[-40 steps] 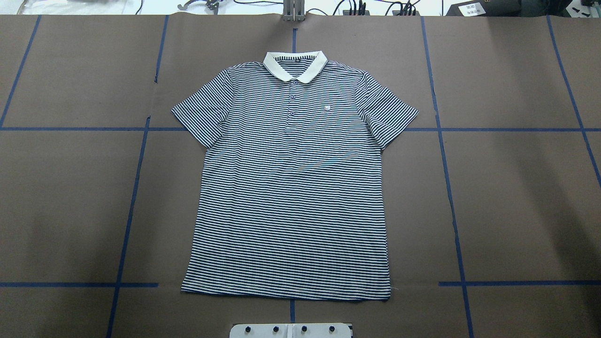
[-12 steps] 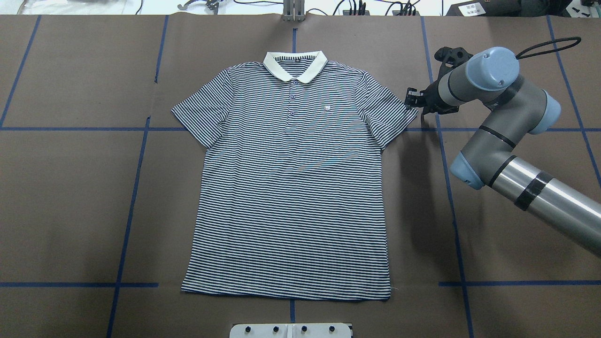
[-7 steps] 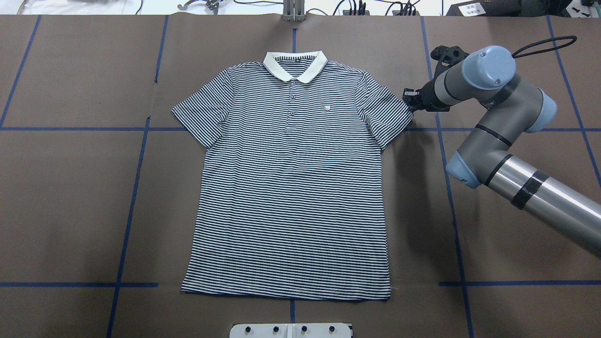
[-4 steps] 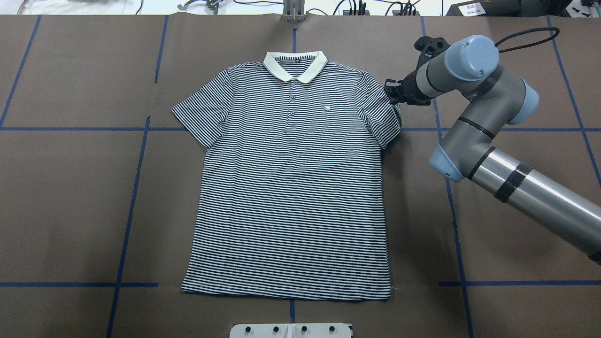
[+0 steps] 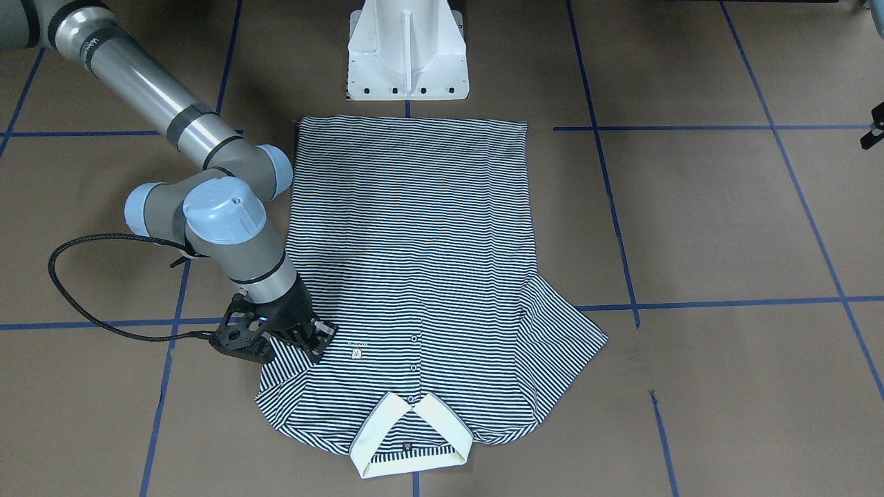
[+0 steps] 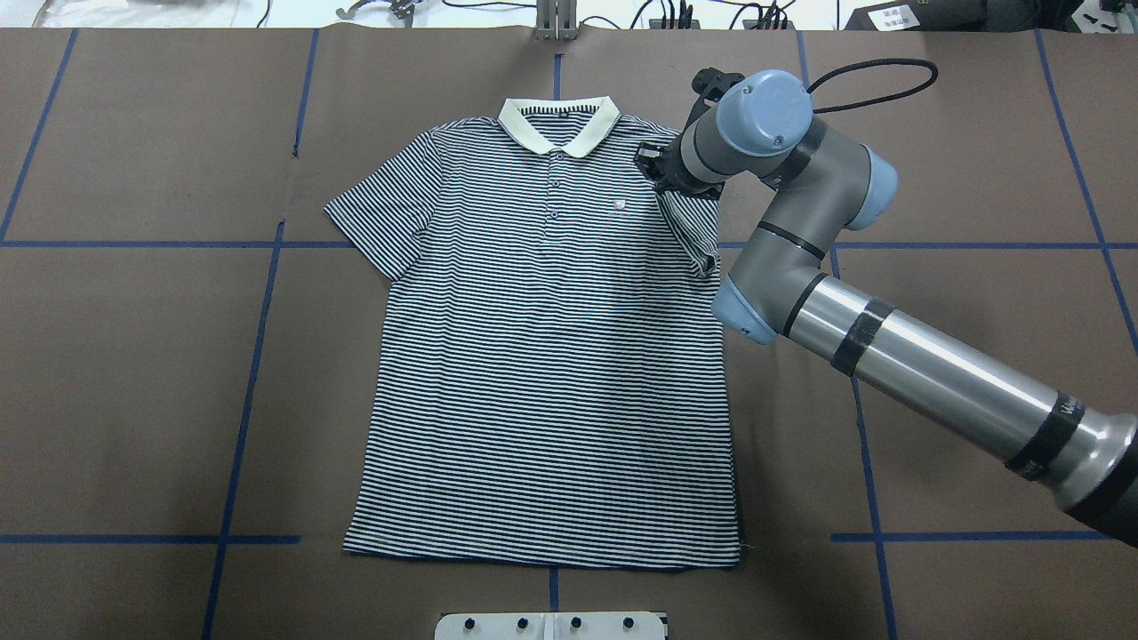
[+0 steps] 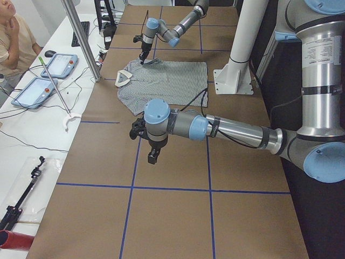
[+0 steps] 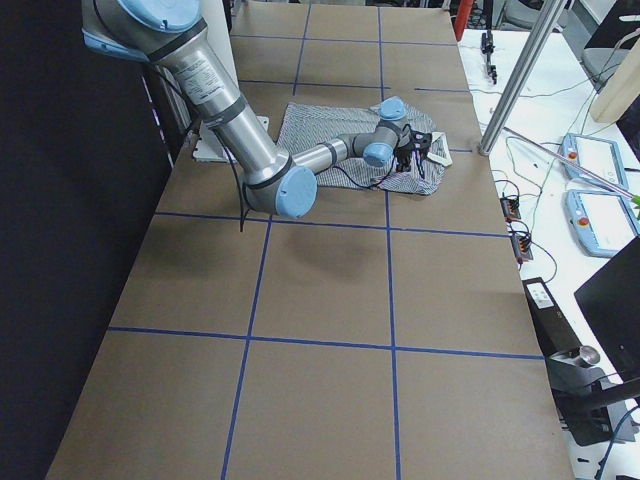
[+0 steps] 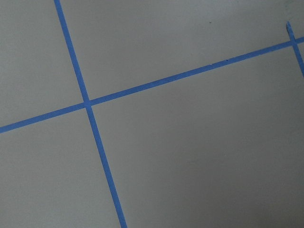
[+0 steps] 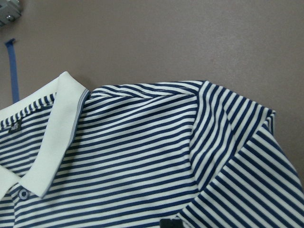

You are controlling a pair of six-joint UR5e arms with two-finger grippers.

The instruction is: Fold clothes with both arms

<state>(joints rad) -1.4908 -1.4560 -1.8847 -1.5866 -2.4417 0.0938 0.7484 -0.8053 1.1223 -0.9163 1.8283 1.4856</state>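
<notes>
The navy-and-white striped polo shirt with a cream collar [image 6: 551, 356] is lying face up on the brown paper-covered desk [image 6: 133, 382]. The right arm's black two-finger tool [image 6: 649, 167] is pinching the near sleeve [image 6: 692, 227], holding it over the chest. The left arm's tool [image 7: 152, 158] is hanging over bare desk, well apart from the shirt; I cannot tell whether it is wide or narrow.

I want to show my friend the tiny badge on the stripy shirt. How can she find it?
Look at the striped polo shirt lying flat on the brown table. Find its cream collar, then the row of buttons below. The badge is the small pale patch beside them, towards the right end effector, the only patch on the stripes.
</notes>
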